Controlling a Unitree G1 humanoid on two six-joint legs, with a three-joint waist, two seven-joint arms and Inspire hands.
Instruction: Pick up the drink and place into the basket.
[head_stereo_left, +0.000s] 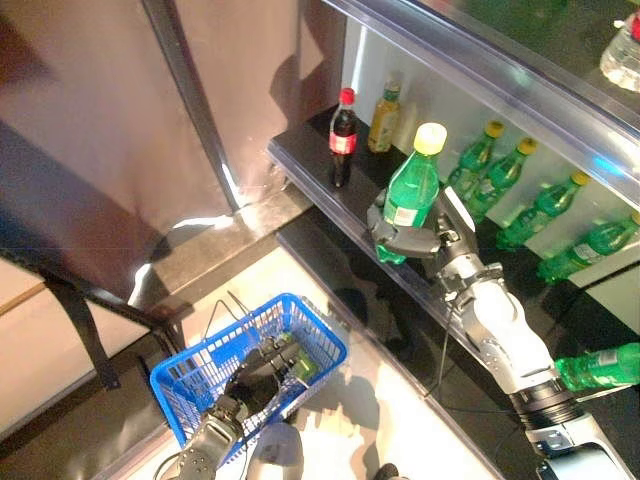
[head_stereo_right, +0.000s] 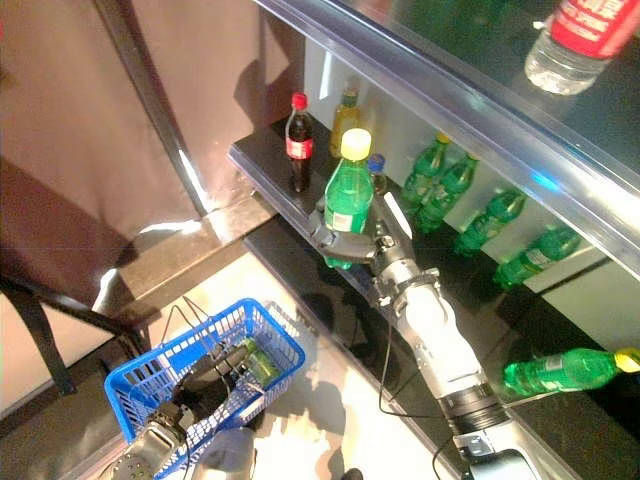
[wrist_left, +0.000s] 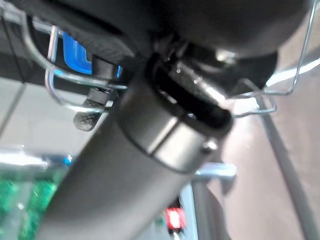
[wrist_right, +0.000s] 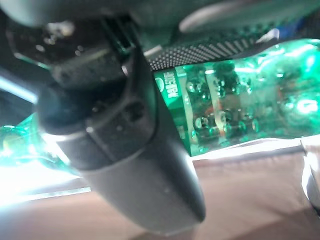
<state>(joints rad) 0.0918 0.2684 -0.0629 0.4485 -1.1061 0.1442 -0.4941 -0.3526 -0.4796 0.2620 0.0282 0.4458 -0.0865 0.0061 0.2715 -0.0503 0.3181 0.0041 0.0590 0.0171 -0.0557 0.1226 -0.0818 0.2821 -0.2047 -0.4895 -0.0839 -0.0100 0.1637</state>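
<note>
Left hand: your dark left hand (head_stereo_left: 255, 375) sits lowest and nearest in the head views, reaching into the blue plastic shopping basket (head_stereo_left: 190, 375); its fingers are curled round the thin wire handle (wrist_left: 75, 82), as the left wrist view shows.
Basket: it hangs from your left hand above the pale floor (head_stereo_left: 380, 400) beside the shelving, tilted a little, with a small green item (head_stereo_left: 303, 368) inside, just beside your left hand.
Right hand: your dark right hand (head_stereo_left: 405, 240) is wrapped round the lower body of the green plastic drink bottle with a yellow cap (head_stereo_left: 413, 185); the right wrist view shows the green bottle (wrist_right: 240, 105) pressed against the fingers.
Drink: you hold it upright with a slight tilt, in front of the edge of the dark glossy shelf (head_stereo_left: 310, 170), well apart from the basket and higher than it.
Shelf, left end: a dark cola bottle with a red cap (head_stereo_left: 343, 135) stands upright, and a yellow-brown bottle (head_stereo_left: 382, 118) stands just behind it.
Shelf, further right: several more green bottles with yellow caps (head_stereo_left: 500, 175) stand in a row behind your right arm.
Lower right: another green bottle (head_stereo_left: 600, 365) lies on its side.
Upper shelf: a clear bottle with a red label (head_stereo_right: 575, 40) lies above the glass edge.
</note>
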